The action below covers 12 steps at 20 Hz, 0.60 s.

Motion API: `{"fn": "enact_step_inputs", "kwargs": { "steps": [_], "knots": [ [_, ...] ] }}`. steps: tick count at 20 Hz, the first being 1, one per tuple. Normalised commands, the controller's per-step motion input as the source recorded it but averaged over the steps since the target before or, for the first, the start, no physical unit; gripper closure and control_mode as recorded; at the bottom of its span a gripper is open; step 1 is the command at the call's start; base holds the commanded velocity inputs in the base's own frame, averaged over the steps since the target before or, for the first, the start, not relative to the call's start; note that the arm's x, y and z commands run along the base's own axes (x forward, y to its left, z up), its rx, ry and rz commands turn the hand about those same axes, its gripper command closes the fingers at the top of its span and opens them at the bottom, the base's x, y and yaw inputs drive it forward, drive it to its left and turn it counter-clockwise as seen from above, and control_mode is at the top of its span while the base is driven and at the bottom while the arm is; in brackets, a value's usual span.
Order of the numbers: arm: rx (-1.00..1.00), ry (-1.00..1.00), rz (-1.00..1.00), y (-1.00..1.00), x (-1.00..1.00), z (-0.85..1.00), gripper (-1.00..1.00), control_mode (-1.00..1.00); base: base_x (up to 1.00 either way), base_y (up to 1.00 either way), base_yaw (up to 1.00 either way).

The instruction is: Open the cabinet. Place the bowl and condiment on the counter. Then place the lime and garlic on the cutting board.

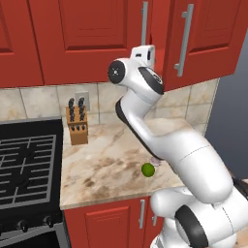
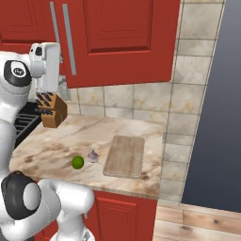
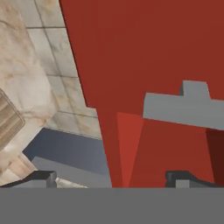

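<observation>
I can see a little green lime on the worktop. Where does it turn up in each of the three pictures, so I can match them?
Left base view: the lime lies on the counter near its front edge, right beside the white arm.
Right base view: the lime sits left of the garlic, with the cutting board further right.
Hand view: not in it.
Shared landmark: the knife block at the back of the counter.

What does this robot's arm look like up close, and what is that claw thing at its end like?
The arm is made of glossy white rounded segments, joined by dark black bands and round black caps at the joints. Its hand is a boxy white block. The claw ends in two small dark grey finger tips.
</observation>
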Motion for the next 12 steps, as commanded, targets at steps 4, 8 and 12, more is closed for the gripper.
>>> {"fn": "enact_step_inputs", "kwargs": {
  "steps": [4,8,12],
  "knots": [
    [0.00,0.00,0.00,-0.21,0.37,-0.01,-1.00,-1.00,0.00,0.00,0.00],
    [0.00,0.00,0.00,-0.27,0.27,-0.01,-1.00,-1.00,0.00,0.00,0.00],
    [0.00,0.00,0.00,-0.46,0.03,0.00,-1.00,-1.00,0.00,0.00,0.00]
  ]
}}
